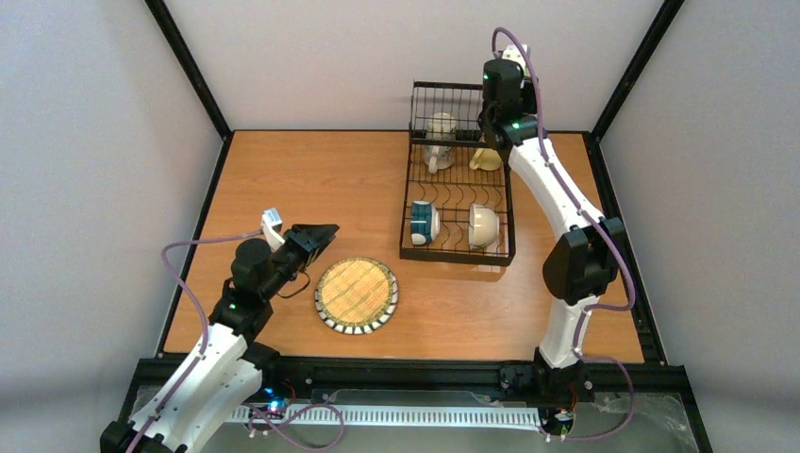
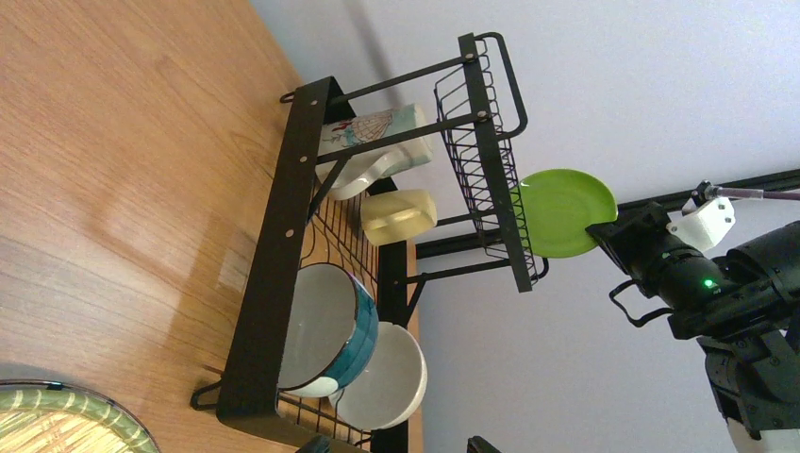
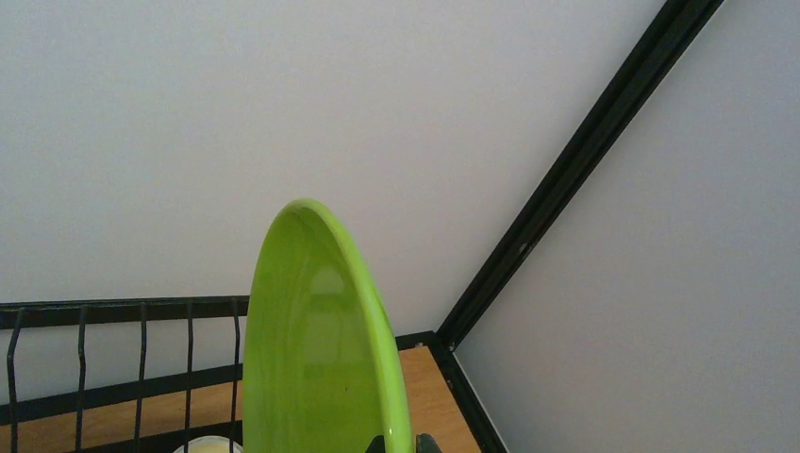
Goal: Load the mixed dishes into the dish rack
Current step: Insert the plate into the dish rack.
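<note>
Two plates are in play. One, a plain lime-green plate (image 2: 561, 212), is pinched at its rim by the right gripper (image 2: 604, 233), whose fingers are closed tight on it. It stands on edge, its rim rising straight away from the fingertips in the right wrist view, with its face turned toward the raised basket tier of the dish rack (image 2: 274, 255). It hangs at the far end of the rack, just beside the basket; whether it touches the wire I cannot tell.

The other, a striped-rim plate (image 1: 356, 294), lies flat on the table (image 1: 283, 179), apart from the near end of the rack. The left gripper (image 1: 325, 241) hovers just to its left, jaws spread wide and holding nothing.

On the rack's base a teal-banded bowl (image 1: 424, 223) and a cream bowl (image 1: 483, 225) lie on their sides, side by side.
</note>
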`<action>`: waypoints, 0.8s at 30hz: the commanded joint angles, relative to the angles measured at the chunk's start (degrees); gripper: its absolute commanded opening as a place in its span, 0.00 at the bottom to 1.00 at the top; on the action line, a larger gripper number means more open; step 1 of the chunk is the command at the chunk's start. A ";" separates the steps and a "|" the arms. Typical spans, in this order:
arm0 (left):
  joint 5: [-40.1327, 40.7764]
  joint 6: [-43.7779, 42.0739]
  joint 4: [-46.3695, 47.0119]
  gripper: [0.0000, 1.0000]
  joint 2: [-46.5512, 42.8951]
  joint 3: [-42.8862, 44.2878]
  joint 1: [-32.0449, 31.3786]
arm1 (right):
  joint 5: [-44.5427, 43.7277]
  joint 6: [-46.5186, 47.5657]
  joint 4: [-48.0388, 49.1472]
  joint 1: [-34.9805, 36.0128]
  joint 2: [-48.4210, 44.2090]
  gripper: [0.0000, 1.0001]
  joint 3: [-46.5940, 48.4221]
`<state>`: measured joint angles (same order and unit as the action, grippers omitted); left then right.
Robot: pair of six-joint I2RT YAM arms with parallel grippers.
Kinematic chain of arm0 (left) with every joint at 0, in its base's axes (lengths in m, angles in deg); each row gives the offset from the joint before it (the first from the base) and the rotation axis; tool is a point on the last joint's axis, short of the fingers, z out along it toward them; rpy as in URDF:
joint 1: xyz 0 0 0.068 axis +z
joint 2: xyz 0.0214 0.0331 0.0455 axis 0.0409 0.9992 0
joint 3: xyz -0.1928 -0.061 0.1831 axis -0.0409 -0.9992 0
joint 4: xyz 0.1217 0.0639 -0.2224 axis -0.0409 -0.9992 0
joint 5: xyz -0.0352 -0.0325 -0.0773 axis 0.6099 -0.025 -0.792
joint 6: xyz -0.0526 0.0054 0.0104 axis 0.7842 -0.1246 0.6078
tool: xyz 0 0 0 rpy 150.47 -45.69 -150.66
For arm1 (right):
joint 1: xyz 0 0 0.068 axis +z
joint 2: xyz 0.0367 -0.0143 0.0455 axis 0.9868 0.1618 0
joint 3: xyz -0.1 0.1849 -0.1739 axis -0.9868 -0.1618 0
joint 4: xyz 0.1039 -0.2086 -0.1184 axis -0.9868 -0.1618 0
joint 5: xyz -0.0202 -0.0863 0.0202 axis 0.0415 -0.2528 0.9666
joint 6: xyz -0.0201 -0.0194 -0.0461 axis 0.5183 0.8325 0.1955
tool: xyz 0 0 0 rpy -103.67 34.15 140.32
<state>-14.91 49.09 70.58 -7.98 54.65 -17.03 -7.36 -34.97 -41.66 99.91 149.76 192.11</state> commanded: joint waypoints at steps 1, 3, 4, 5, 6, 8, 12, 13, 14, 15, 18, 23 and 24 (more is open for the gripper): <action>-0.76 0.03 -0.39 0.81 -0.35 0.25 0.22 | -0.79 -1.41 -4.03 -0.24 1.38 0.02 3.57; -0.85 0.03 -0.39 0.82 -0.35 0.30 0.22 | -0.81 -1.60 -4.94 -0.30 1.72 0.02 3.94; -0.85 0.02 -0.39 0.81 -0.35 0.33 0.21 | -0.81 -1.64 -5.30 -0.25 1.70 0.02 4.03; -0.93 0.03 -0.41 0.81 -0.34 0.33 0.19 | -0.77 -1.70 -5.60 -0.25 1.82 0.02 4.18; -1.01 0.04 -0.39 0.81 -0.39 0.33 0.20 | -0.66 -1.80 -5.76 -0.24 1.84 0.02 4.23; -1.09 0.11 -0.39 0.82 -0.44 0.33 0.22 | -0.65 -1.90 -6.23 -0.24 1.92 0.02 4.26; -1.20 0.38 -0.47 0.82 -0.60 0.20 0.20 | -0.29 -2.47 -7.21 -0.04 2.15 0.02 4.11; -1.27 0.46 -0.47 0.81 -0.59 0.14 0.21 | -0.33 -2.60 -7.55 0.08 2.31 0.02 4.03; -1.33 0.54 -0.47 0.82 -0.68 0.10 0.22 | -0.41 -2.84 -7.88 0.17 2.54 0.02 3.98; -1.37 0.56 -0.47 0.82 -0.69 0.05 0.22 | -0.59 -3.10 -8.21 0.26 2.78 0.02 3.97; -1.39 0.64 -0.73 0.82 -1.02 0.00 0.21 | -0.70 -3.46 -8.83 0.52 3.36 0.02 3.81; -1.40 0.91 -0.56 0.82 -1.27 -0.43 0.21 | 0.04 -4.07 -9.48 0.55 4.19 0.02 3.78; -1.38 0.87 -0.49 0.81 -1.23 -0.46 0.22 | 0.04 -4.27 -9.55 0.55 4.27 0.02 3.74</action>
<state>-16.02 49.53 70.54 -8.83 54.65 -17.03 -7.47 -38.14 -49.18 100.22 152.95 194.69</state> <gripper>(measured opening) 0.815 0.070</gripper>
